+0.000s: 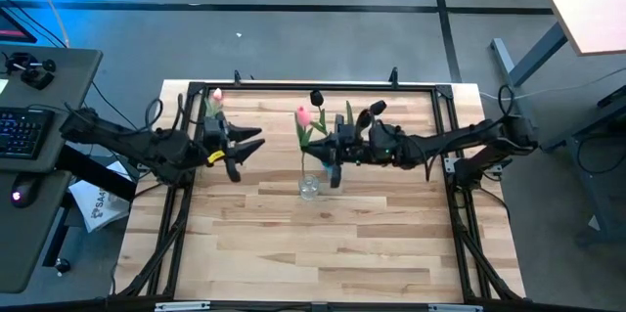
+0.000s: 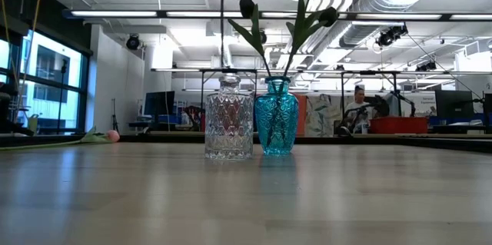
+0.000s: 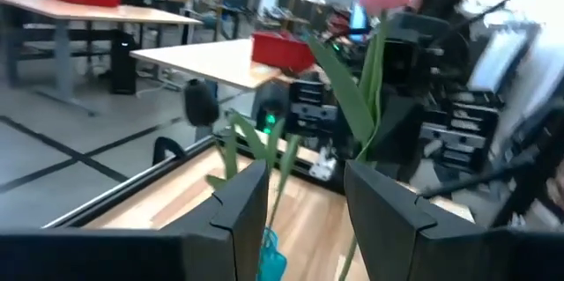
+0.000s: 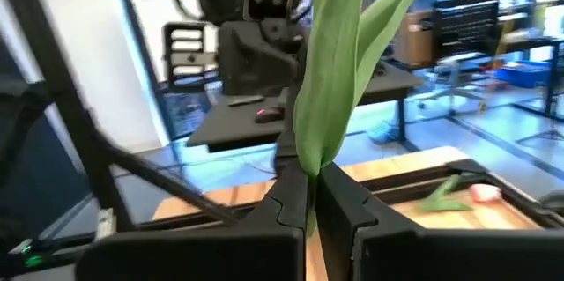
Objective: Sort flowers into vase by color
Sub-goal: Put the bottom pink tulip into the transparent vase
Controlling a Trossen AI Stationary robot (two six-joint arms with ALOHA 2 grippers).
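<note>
A pink tulip (image 1: 303,116) stands upright in my right gripper (image 1: 331,152), which is shut on it above the clear glass vase (image 2: 228,118). Its thin stem (image 2: 223,22) runs down to that vase's mouth. Three dark-headed tulips (image 2: 247,5) stand with their stems in the blue vase (image 2: 277,116) beside it. The second pink tulip (image 1: 215,103) lies flat near the table's far left corner and also shows in the low view (image 2: 112,135). My left gripper (image 1: 249,144) hovers open, left of the vases, pointing at them. My right gripper holds the pink tulip by its stem at the base of the long green leaves (image 4: 310,175), pinched between the two fingers. The fingers come level from the table's right side, across the stem. The tulip is upright, head above the fingers, stem hanging toward the clear vase.
A black frame (image 1: 293,85) borders the wooden table top. The two vases stand close together near the table's middle. The near half of the table (image 1: 323,253) has nothing on it. A person sits far off in the room behind (image 2: 358,107).
</note>
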